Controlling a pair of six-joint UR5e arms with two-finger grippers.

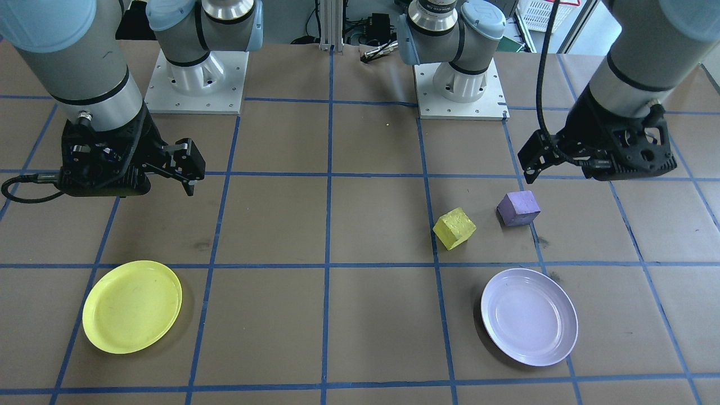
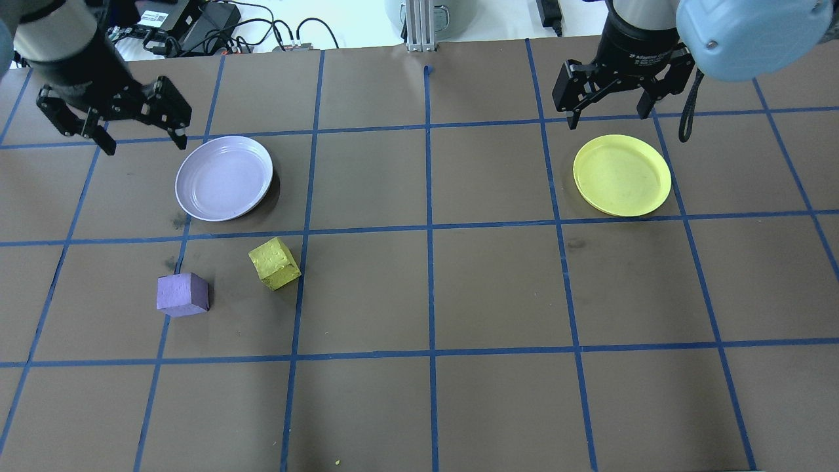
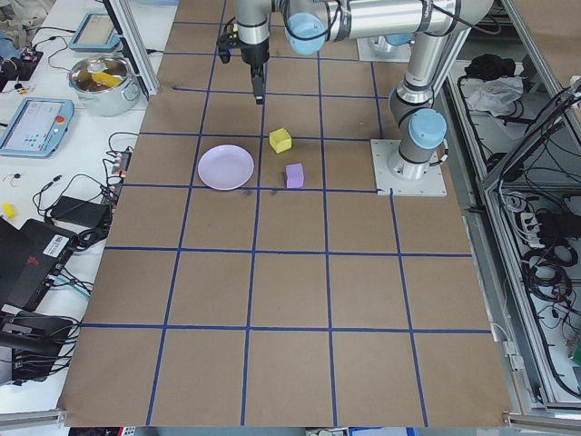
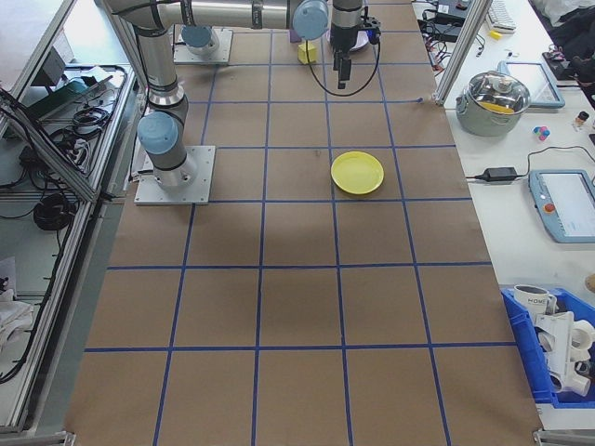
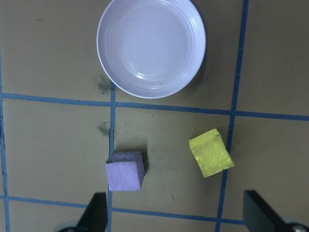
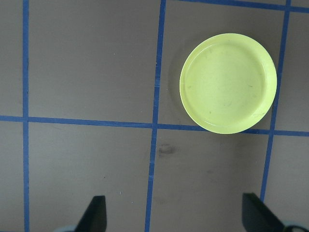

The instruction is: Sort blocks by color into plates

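1. my left gripper (image 2: 134,124) hangs spread wide and empty above the counter (image 2: 419,295), just beyond the lavender plate (image 2: 224,178), likely poised for a first pick.
2. my right gripper (image 2: 616,88) is likewise splayed and empty, hovering near the yellow plate (image 2: 622,175).
3. the purple block (image 2: 183,294) and yellow block (image 2: 274,263) sit on the counter near each other, not touching, both on the near side of the lavender plate.
4. neither plate holds a block, so i judge sorting has not begun; the yellow block must cross well over to its plate.
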